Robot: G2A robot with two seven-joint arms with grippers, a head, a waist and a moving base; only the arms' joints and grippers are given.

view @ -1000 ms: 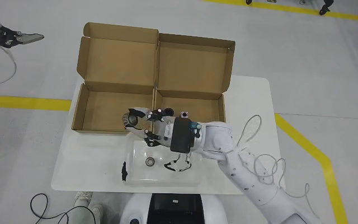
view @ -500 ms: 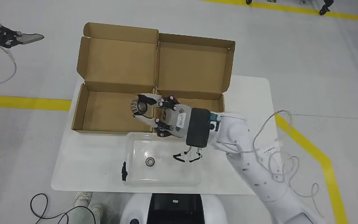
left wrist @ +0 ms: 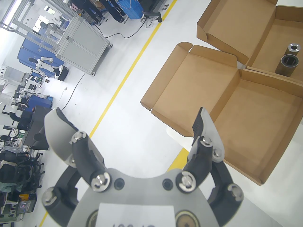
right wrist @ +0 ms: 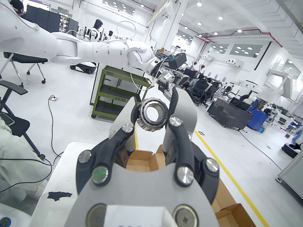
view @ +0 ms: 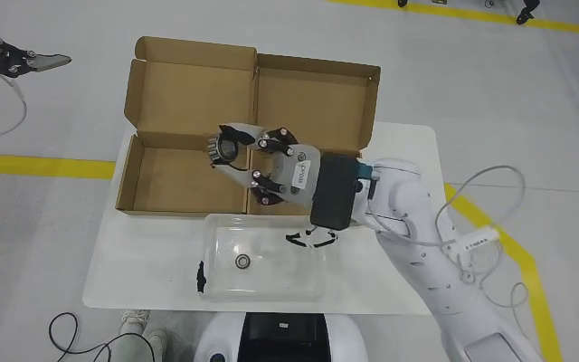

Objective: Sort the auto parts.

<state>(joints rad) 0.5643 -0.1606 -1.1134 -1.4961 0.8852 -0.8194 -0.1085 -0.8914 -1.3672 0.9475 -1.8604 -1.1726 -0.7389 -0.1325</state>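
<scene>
My right gripper (view: 226, 147) is shut on a metal bearing ring (view: 223, 145) and holds it in the air over the back part of the left cardboard box (view: 163, 185). In the right wrist view the bearing ring (right wrist: 146, 125) sits clamped between the two fingers of that gripper (right wrist: 153, 106). My left gripper (left wrist: 127, 119) is open with nothing in it, off the table to the far left (view: 41, 61). Two metal cylinders (left wrist: 290, 57) stand in the right cardboard box (left wrist: 281, 31). A small ring (view: 242, 261) lies in the clear plastic tray (view: 303, 281).
Both boxes have their lids (view: 194, 86) folded open at the back. The right arm covers part of the right box (view: 348, 167). A black scrap (view: 200, 277) lies on the white table (view: 407, 181) beside the tray's left end.
My right gripper has carried the bearing ring from over the left box's front wall, by the tray, back and up over the box. The left gripper has kept still.
</scene>
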